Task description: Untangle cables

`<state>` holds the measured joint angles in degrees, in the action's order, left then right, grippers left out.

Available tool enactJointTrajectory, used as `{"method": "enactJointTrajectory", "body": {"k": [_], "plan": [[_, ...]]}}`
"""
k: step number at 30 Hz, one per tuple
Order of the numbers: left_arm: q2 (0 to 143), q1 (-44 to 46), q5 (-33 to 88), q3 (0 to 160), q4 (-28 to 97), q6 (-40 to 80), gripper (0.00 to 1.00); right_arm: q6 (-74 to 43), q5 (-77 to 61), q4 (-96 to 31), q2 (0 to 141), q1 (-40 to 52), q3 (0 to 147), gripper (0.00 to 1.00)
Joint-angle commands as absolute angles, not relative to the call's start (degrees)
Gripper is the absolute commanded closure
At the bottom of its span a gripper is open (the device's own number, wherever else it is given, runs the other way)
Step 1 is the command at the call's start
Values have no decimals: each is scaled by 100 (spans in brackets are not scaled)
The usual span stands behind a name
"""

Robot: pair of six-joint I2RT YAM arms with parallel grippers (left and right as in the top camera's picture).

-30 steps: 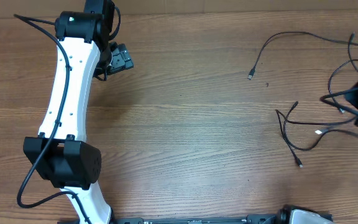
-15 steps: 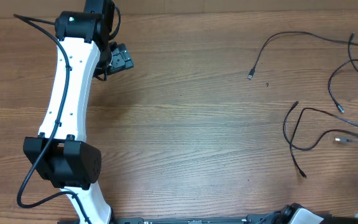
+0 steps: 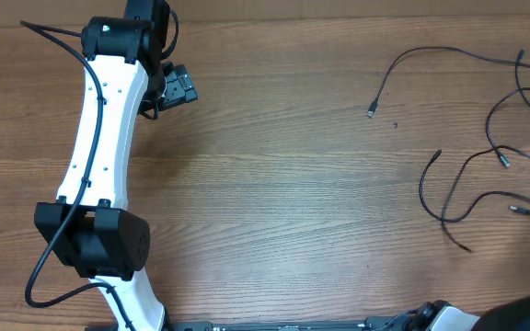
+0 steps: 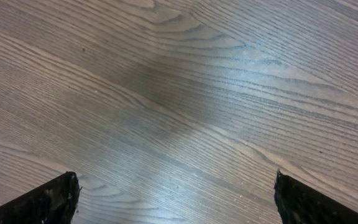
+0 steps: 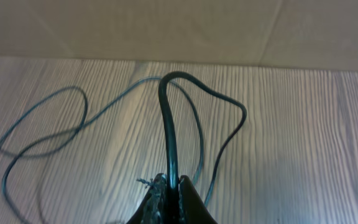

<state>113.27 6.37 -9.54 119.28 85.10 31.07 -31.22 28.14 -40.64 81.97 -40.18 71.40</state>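
White left arm (image 3: pixel 99 129) with black joints (image 3: pixel 109 244), cable (image 3: pixel 37 271) and hand (image 3: pixel 178 89).

Bright, even light; soft shadows.

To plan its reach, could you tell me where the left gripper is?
Overhead, the left gripper hangs open over bare wood at the table's far left, well apart from the cables at right.

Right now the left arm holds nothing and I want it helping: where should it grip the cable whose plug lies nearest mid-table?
On the straight stretch of that cable just behind its plug, from above, the open left pincer across the cord. It lies flat and alone there, clear of the other cables.
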Motion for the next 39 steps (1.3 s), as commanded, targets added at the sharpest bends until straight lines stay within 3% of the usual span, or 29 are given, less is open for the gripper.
{"method": "enactJointTrajectory", "body": {"k": [1,12,15,17,18,19,20,21,26,32,39], "plan": [[11275,676,-1050,11935,8503,3000,0,-2974,2685,-3913,8628,-4377,7118,96],[11275,676,-1050,11935,8503,3000,0,-2974,1697,-3109,9983,-5151,7118,96],[11275,676,-1050,11935,8503,3000,0,-2974,1629,-2926,10232,-5151,7118,90],[11275,676,-1050,11935,8503,3000,0,-2974,1459,-2856,10326,-5151,7118,74],[11275,679,-1048,11935,8503,3000,0,-2974,1328,-2827,10331,-5151,7118,47],[11275,679,-1050,11935,8503,3000,0,-2974,1258,-2799,10331,-5151,7118,38],[11275,676,-1050,11935,8503,3000,0,-2971,1041,-2740,10331,-5151,7118,9],[11275,676,-1050,11935,8503,3000,0,-2971,963,-2727,10331,-5151,7118,1],[11275,676,-1050,11935,8503,3000,0,-2652,169,-2727,10331,-5151,7118,0],[11275,676,-1050,11935,8503,3000,0,-1734,-1778,-2661,10331,-5072,7120,0],[11275,676,-1050,11935,8503,3000,0,-987,-2886,-2810,10328,-4333,7122,0]]}}
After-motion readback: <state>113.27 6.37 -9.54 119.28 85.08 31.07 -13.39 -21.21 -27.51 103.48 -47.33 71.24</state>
